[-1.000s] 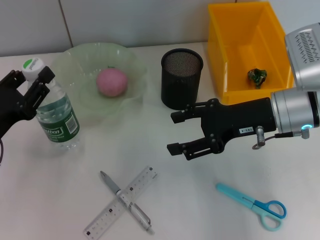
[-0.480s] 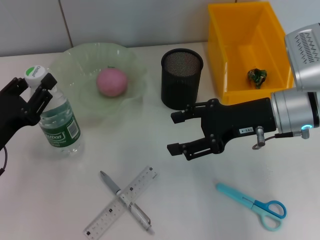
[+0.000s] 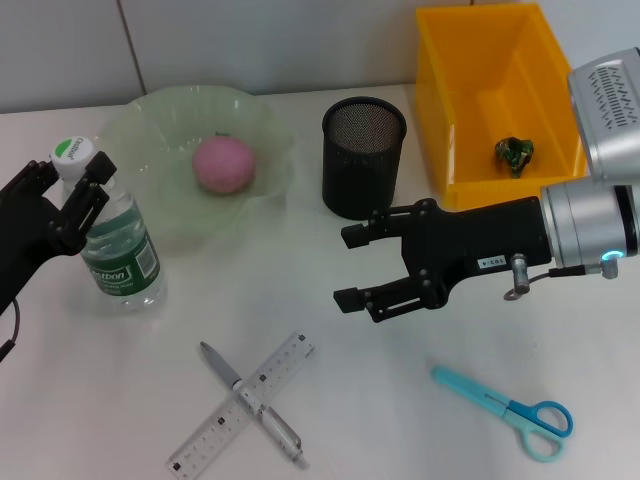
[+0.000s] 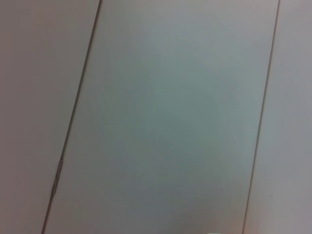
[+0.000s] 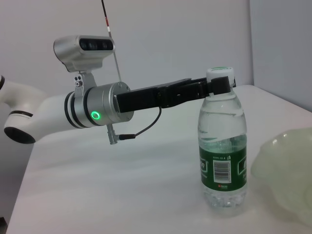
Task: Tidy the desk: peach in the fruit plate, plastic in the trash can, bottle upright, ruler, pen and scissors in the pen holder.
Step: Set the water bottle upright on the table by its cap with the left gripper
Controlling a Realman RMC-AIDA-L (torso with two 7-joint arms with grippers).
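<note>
The clear water bottle with a green label stands upright on the table at the left. My left gripper is shut on its neck just under the white cap; the right wrist view shows that gripper at the top of the bottle. My right gripper hangs open over the middle of the table, holding nothing. The pink peach lies in the green fruit plate. A crumpled bit of green plastic lies in the yellow trash can. The ruler and pen lie crossed at the front. The blue scissors lie at the front right.
The black mesh pen holder stands between the plate and the yellow bin, just behind my right gripper. The left wrist view shows only pale wall panels. A bit of the plate's rim shows beside the bottle in the right wrist view.
The left gripper has shifted the bottle slightly down. The right arm has not moved.
</note>
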